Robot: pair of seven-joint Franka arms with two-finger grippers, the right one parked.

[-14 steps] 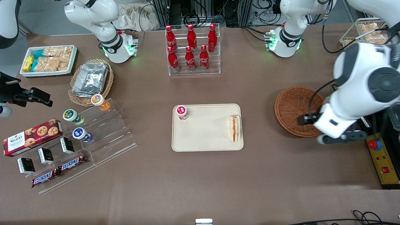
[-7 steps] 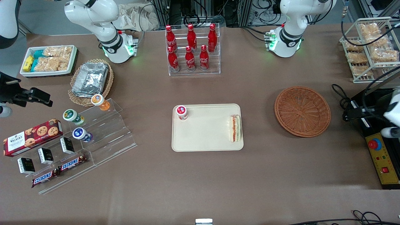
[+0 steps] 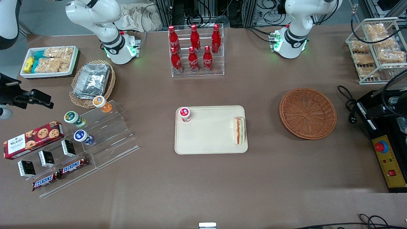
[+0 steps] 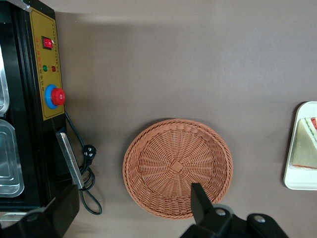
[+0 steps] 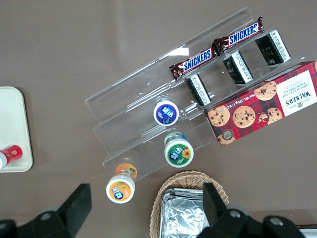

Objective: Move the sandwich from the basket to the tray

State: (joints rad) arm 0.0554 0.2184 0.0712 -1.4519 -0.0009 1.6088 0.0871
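I am holding my gripper (image 4: 133,213) high above the basket (image 4: 177,167), fingers spread and carrying nothing. The sandwich (image 3: 239,130) is lying on the tray (image 3: 210,140), at its basket-side edge. Transfer is appearing complete; next move: parking clear.

Looks like a robot lab to me: bench-mounted arm bases (image 3: 294,41), cable clutter, e-stop box (image 3: 389,162), staged snacks on acrylic risers (image 3: 95,140).
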